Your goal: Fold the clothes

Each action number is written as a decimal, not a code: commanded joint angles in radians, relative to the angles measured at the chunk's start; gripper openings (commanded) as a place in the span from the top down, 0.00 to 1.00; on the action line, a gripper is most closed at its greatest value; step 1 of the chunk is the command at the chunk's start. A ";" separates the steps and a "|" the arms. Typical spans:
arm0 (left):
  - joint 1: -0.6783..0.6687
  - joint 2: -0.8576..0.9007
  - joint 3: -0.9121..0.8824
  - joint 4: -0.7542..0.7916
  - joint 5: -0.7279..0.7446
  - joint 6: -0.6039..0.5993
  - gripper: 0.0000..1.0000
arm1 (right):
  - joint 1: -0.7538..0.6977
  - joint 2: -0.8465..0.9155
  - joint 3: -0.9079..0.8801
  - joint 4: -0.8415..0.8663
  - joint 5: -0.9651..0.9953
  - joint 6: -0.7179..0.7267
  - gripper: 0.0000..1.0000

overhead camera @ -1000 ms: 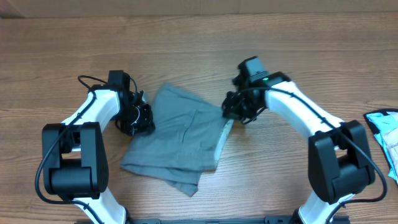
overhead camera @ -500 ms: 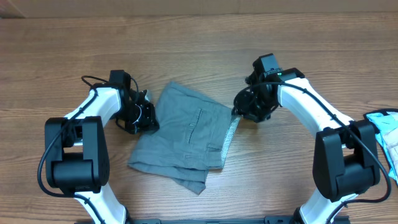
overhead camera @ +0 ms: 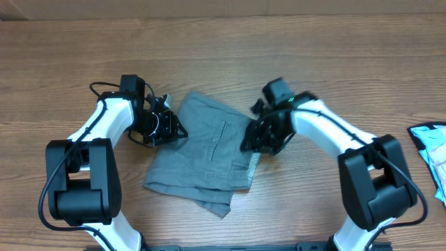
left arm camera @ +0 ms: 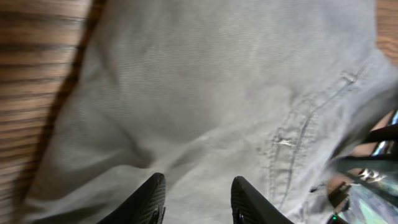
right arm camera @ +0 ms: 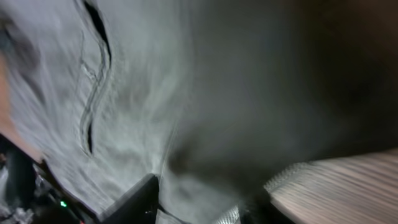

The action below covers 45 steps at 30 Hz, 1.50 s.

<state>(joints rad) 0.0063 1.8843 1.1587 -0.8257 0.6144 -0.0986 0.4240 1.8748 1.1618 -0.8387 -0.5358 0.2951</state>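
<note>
Seemingly well along. Shows the clothes [overhead camera: 205,157] lying near the middle of the surface [overhead camera: 209,49] as a compact grey packet between the 2 arms, with layered edges fanning out at the near corner and a pale ribbed waistband [overhead camera: 255,162] exposed along the right edge. Suggests at least 1 fold done; cannot say how many layers. Looks untidy though: sits skewed to the surface's edges, near corner stepped rather than flush.

Finds the left tool [overhead camera: 173,129] at the packet's far-left edge, fingers [left arm camera: 151,198] parted over flat cloth in the wrist view, nothing pinched between them: released. Puts the right tool [overhead camera: 251,143] over the right edge, just beside the waistband. Wrist view there blurred and dark, with cloth beneath; cannot tell whether gripping the cloth or merely pressing on it.

Probably leaves 1 more fold, or just a squaring-up: aligning the stepped near corner, tucking in the waistband, smoothing the creases by the stitched pocket seam [left arm camera: 298,134]. Calls for lifting both tools away without dragging the top layer. Off at the right edge, a pale blue item [overhead camera: 428,150], well apart from the packet.
</note>
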 commanded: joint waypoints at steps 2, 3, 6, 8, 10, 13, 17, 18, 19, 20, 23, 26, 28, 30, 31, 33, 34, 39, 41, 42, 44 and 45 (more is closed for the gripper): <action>-0.007 -0.020 0.015 0.000 0.058 0.042 0.60 | 0.020 -0.010 -0.031 0.007 -0.021 0.080 0.96; -0.007 -0.020 0.015 0.000 0.056 0.048 0.58 | 0.014 -0.012 -0.021 -0.009 -0.019 0.078 0.96; -0.007 -0.020 0.015 0.001 0.029 0.052 0.52 | -0.020 -0.012 0.036 -0.098 0.013 0.006 0.96; -0.007 -0.020 0.015 0.000 0.001 0.051 0.52 | -0.044 -0.012 0.086 -0.186 0.090 -0.042 0.96; -0.007 -0.020 0.015 0.001 -0.015 0.051 0.51 | -0.060 -0.012 0.123 -0.253 0.179 -0.069 0.96; -0.007 -0.020 0.015 0.006 0.011 0.051 0.53 | -0.064 -0.012 0.136 -0.278 0.251 -0.068 0.96; -0.020 -0.020 0.015 0.019 0.047 0.051 0.53 | -0.063 -0.012 0.134 -0.262 0.247 -0.063 0.96; -0.031 -0.020 0.014 0.019 0.029 0.052 0.53 | -0.063 -0.012 0.134 -0.257 0.246 -0.059 0.96; -0.043 -0.020 0.014 0.020 -0.001 0.051 0.53 | -0.063 -0.012 0.134 -0.252 0.243 -0.055 0.96; -0.059 -0.019 0.010 0.025 -0.034 0.051 0.53 | -0.063 -0.012 0.134 -0.248 0.242 -0.056 0.96; -0.117 -0.013 -0.011 0.064 -0.114 0.045 0.56 | -0.064 -0.012 0.134 -0.239 0.228 -0.056 0.96; -0.174 0.006 -0.019 0.091 -0.223 -0.018 0.69 | -0.064 -0.012 0.134 -0.238 0.228 -0.056 0.96; -0.200 0.013 -0.019 0.097 -0.279 -0.053 0.78 | -0.063 -0.012 0.134 -0.238 0.228 -0.056 0.96; -0.210 0.013 -0.019 0.098 -0.309 -0.069 0.87 | -0.064 -0.012 0.134 -0.239 0.229 -0.056 0.96; -0.211 0.013 -0.019 0.097 -0.320 -0.073 0.93 | -0.064 -0.012 0.134 -0.240 0.229 -0.056 0.96; -0.208 0.015 -0.020 0.087 -0.362 -0.074 0.96 | -0.064 -0.012 0.134 -0.241 0.233 -0.056 0.96; -0.206 0.018 -0.023 0.083 -0.394 -0.074 0.96 | -0.066 -0.012 0.134 -0.243 0.245 -0.056 0.96; -0.201 0.034 -0.043 0.100 -0.446 -0.057 0.96 | -0.067 -0.012 0.134 -0.260 0.328 -0.055 0.96; -0.201 0.035 -0.042 0.109 -0.447 -0.046 0.96 | -0.068 -0.012 0.134 -0.265 0.357 -0.047 0.96; -0.201 0.035 -0.038 0.109 -0.446 -0.043 0.96 | -0.069 -0.012 0.134 -0.269 0.389 -0.027 0.92; -0.200 0.035 -0.018 0.093 -0.446 -0.037 0.96 | -0.077 -0.012 0.136 -0.276 0.445 0.013 0.79; -0.199 0.034 -0.003 0.078 -0.446 -0.036 0.96 | -0.084 -0.012 0.139 -0.282 0.470 0.029 0.64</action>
<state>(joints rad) -0.2024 1.8908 1.1397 -0.7334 0.2420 -0.1535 0.3592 1.8748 1.2766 -1.1149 -0.1982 0.2787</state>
